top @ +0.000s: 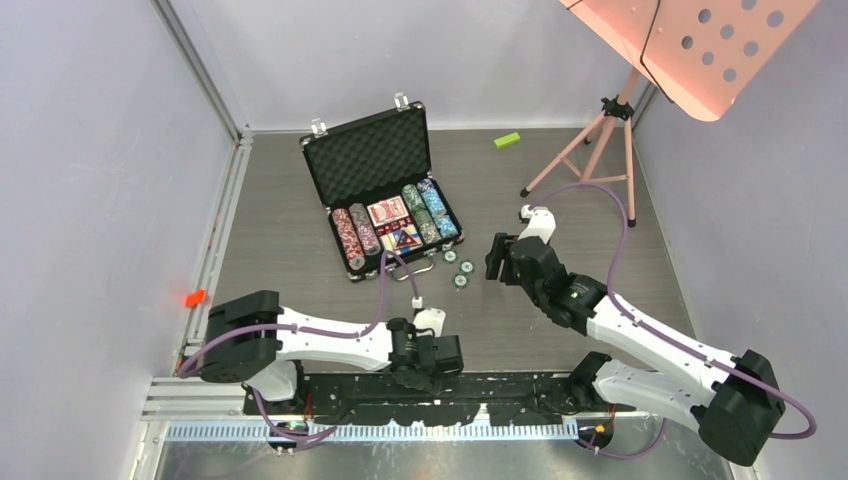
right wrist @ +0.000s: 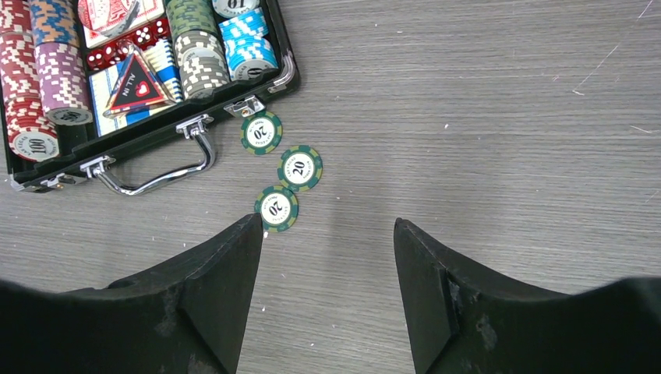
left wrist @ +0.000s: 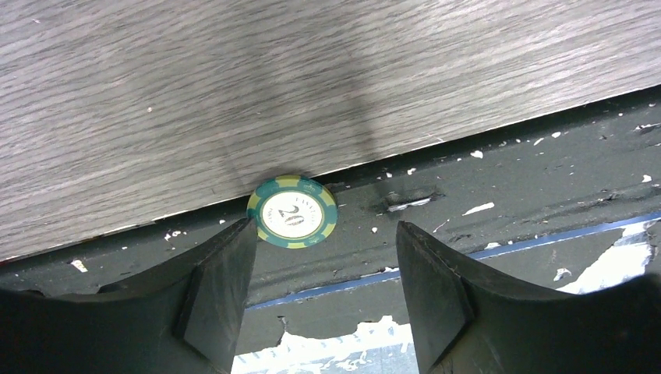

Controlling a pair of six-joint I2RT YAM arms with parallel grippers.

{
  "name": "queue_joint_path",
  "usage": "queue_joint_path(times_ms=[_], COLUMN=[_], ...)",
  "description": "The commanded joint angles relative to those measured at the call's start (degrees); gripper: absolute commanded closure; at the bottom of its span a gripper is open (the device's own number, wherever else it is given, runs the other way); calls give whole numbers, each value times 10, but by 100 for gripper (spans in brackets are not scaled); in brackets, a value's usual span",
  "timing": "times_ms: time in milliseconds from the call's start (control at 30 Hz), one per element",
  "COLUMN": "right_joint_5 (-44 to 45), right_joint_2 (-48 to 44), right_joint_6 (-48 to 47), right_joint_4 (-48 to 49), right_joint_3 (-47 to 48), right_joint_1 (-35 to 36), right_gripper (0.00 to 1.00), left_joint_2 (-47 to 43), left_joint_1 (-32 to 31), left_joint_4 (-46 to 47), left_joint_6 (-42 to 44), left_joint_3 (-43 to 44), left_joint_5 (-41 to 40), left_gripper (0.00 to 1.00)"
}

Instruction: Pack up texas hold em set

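The black briefcase [top: 370, 155] lies open at the table's middle, its tray holding rows of striped chips [top: 348, 238], red-backed cards [top: 388, 211] and red dice [right wrist: 125, 48]. Three green "20" chips [right wrist: 300, 167] lie loose on the table just in front of the case's front wall [right wrist: 140, 140] and its silver handle [right wrist: 156, 183]. My right gripper [right wrist: 327, 220] hovers open right of them, its left fingertip [right wrist: 253, 226] beside the nearest chip [right wrist: 277, 208]. Another green "20" chip [left wrist: 292, 212] rests at the table's near edge. My left gripper [left wrist: 326, 226] stands open just before it, holding nothing.
A small green block [top: 507, 140] lies at the back. A pink tripod stand [top: 600, 140] with a perforated pink panel [top: 700, 50] stands at the back right. The black mounting rail [top: 500, 385] runs along the near edge. A red-orange tab [top: 194, 297] sits at the left.
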Motion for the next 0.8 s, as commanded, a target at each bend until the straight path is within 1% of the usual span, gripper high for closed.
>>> queue_joint_path(times_ms=[0, 267, 533, 767], right_joint_5=[5, 0, 0, -1], right_joint_2=[7, 23, 27, 28], right_joint_6=[3, 5, 5, 5], right_joint_4=[18, 18, 19, 20], right_joint_3=[14, 18, 18, 21], right_joint_1=[0, -1, -1, -1], right_gripper=[32, 32, 32, 32], left_joint_2=[-21, -67, -53, -67], left_joint_1=[-1, -4, -1, 8], left_joint_4=[-5, -32, -7, 25], left_joint_6=[-17, -31, -28, -38], left_joint_3=[-1, -3, -21, -56], left_joint_5=[-26, -64, -47, -29], left_gripper=[32, 30, 31, 32])
